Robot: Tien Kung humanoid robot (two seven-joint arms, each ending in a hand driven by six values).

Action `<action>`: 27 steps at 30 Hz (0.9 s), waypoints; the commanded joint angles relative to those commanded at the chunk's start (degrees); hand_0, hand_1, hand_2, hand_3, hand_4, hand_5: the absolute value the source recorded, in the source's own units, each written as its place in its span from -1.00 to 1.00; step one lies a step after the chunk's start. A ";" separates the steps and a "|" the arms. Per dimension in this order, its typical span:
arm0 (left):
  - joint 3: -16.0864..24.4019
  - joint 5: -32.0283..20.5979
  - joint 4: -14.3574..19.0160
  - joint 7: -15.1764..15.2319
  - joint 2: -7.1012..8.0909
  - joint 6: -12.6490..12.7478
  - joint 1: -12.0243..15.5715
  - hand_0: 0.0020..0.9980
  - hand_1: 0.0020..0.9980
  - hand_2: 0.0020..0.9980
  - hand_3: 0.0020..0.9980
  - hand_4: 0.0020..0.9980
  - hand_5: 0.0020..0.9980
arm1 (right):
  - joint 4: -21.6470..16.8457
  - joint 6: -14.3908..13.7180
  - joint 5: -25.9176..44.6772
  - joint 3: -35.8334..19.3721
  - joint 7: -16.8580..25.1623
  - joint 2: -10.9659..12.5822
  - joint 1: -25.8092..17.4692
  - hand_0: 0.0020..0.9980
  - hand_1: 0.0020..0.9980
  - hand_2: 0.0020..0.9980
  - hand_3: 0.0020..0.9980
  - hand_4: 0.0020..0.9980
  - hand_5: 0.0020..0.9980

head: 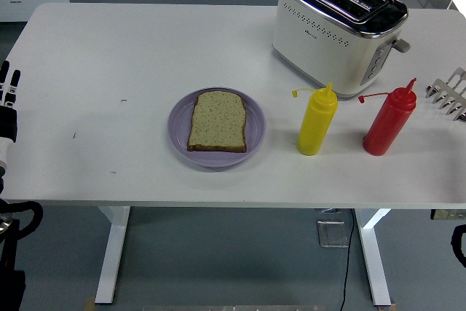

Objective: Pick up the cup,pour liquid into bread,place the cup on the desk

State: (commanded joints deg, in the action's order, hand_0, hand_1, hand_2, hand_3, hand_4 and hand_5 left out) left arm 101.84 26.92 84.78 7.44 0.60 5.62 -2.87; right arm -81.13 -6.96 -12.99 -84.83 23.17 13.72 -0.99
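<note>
Left hand (8, 103): held at the table's left edge, black fingers extended, nothing grasped.
Brown bread slice (217, 121): laid flat on round lilac plate (255, 127), exposed for pouring.
Yellow plastic squeeze bottle (316, 121): upright, right of plate; no cup is seen.
Right hand: cannot be seen.

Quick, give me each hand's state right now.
Left hand: at the table's left edge, fingers straight, holding nothing, open.
Right hand: not in view.

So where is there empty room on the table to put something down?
The table is bare left of the plate and behind it. It is crowded on the right, around the toaster, yellow bottle, red bottle and rack.
</note>
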 joint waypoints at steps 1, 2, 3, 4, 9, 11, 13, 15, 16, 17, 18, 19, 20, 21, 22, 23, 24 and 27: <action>0.00 0.00 0.00 0.00 0.00 0.00 -0.01 0.62 0.48 0.47 0.46 -0.03 1.00 | 0.00 0.00 0.00 0.00 0.00 -0.02 0.00 0.55 0.38 0.43 0.32 -0.02 -0.32; 0.00 0.00 0.00 0.00 0.00 0.00 -0.04 0.62 0.48 0.47 0.46 -0.03 1.00 | -0.01 0.00 -0.01 -0.01 0.01 -0.05 0.01 0.55 0.38 0.43 0.32 -0.02 -0.32; 0.01 0.00 0.00 0.00 -0.01 0.00 -0.06 0.62 0.48 0.47 0.45 -0.03 1.00 | -0.01 0.00 -0.01 -0.01 0.01 -0.07 0.01 0.55 0.38 0.43 0.32 -0.02 -0.32; 0.06 -0.01 0.00 0.01 -0.02 0.01 -0.09 0.62 0.48 0.47 0.45 -0.03 1.00 | -0.03 0.00 0.01 -0.01 0.01 -0.11 0.03 0.55 0.38 0.43 0.32 -0.02 -0.32; 0.13 -0.02 0.03 0.01 -0.04 -0.01 -0.19 0.62 0.48 0.47 0.45 -0.02 1.00 | -0.01 -0.03 0.02 -0.02 -0.02 -0.16 0.05 0.55 0.37 0.43 0.31 -0.02 -0.32; 0.19 -0.04 0.01 0.03 -0.05 0.01 -0.19 0.62 0.48 0.47 0.45 -0.02 1.00 | 0.00 -0.03 0.03 0.05 -0.03 -0.17 0.03 0.55 0.37 0.43 0.31 -0.02 -0.32; 0.22 -0.05 0.01 0.03 -0.06 0.01 -0.15 0.62 0.48 0.47 0.45 -0.02 1.00 | 0.01 -0.01 0.06 0.12 -0.03 -0.21 0.04 0.55 0.37 0.43 0.31 -0.02 -0.32; 0.23 -0.06 0.00 0.04 -0.08 0.01 -0.15 0.62 0.48 0.47 0.45 -0.02 1.00 | 0.03 0.01 0.05 0.21 -0.05 -0.25 0.03 0.55 0.37 0.43 0.31 -0.03 -0.31; 0.22 -0.06 0.00 0.03 -0.08 0.01 -0.16 0.62 0.48 0.47 0.45 -0.02 1.00 | 0.04 0.02 0.06 0.26 -0.07 -0.28 0.04 0.55 0.37 0.43 0.31 -0.03 -0.31; 0.22 -0.05 -0.01 0.03 -0.09 0.01 -0.16 0.62 0.48 0.47 0.45 -0.02 1.00 | 0.05 0.05 0.04 0.30 -0.09 -0.30 0.04 0.55 0.37 0.43 0.31 -0.03 -0.31; 0.23 -0.05 -0.01 0.04 -0.10 0.01 -0.15 0.62 0.48 0.47 0.45 -0.02 1.00 | 0.05 0.08 0.01 0.34 -0.12 -0.31 0.03 0.55 0.37 0.43 0.31 -0.03 -0.31; 0.23 -0.04 -0.02 0.04 -0.10 0.02 -0.15 0.62 0.48 0.47 0.45 -0.02 1.00 | 0.05 0.10 -0.01 0.36 -0.14 -0.32 0.02 0.55 0.37 0.43 0.31 -0.03 -0.31; 0.24 -0.02 -0.02 0.04 -0.11 0.02 -0.14 0.62 0.48 0.47 0.45 -0.02 1.00 | 0.06 0.13 -0.06 0.39 -0.20 -0.32 0.01 0.55 0.37 0.43 0.31 -0.03 -0.31; 0.23 -0.01 -0.02 0.03 -0.11 0.01 -0.15 0.62 0.48 0.47 0.45 -0.02 1.00 | 0.09 0.14 -0.07 0.39 -0.25 -0.34 0.00 0.55 0.37 0.43 0.31 -0.03 -0.30; 0.22 0.00 -0.02 0.03 -0.11 0.01 -0.17 0.62 0.48 0.47 0.45 -0.02 1.00 | 0.10 0.14 -0.07 0.39 -0.27 -0.35 -0.01 0.55 0.37 0.43 0.31 -0.03 -0.30; 0.24 0.00 -0.02 0.03 -0.11 0.01 -0.17 0.62 0.48 0.47 0.45 -0.02 1.00 | 0.10 0.15 -0.09 0.38 -0.28 -0.37 -0.01 0.55 0.37 0.43 0.31 -0.03 -0.30; 0.25 -0.01 -0.01 0.04 -0.12 0.01 -0.18 0.62 0.48 0.47 0.45 -0.02 1.00 | 0.10 0.16 -0.10 0.38 -0.29 -0.38 -0.02 0.55 0.37 0.43 0.31 -0.03 -0.30; 0.31 -0.02 -0.01 0.04 -0.11 0.03 -0.21 0.62 0.48 0.47 0.45 -0.03 1.00 | 0.05 0.20 -0.11 0.31 -0.30 -0.38 0.04 0.55 0.37 0.43 0.31 -0.03 -0.29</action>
State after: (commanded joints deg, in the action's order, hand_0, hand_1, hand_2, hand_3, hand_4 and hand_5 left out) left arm 102.16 26.90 84.77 7.49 0.50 5.64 -3.07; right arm -81.08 -6.76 -13.09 -84.52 22.87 13.33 -0.95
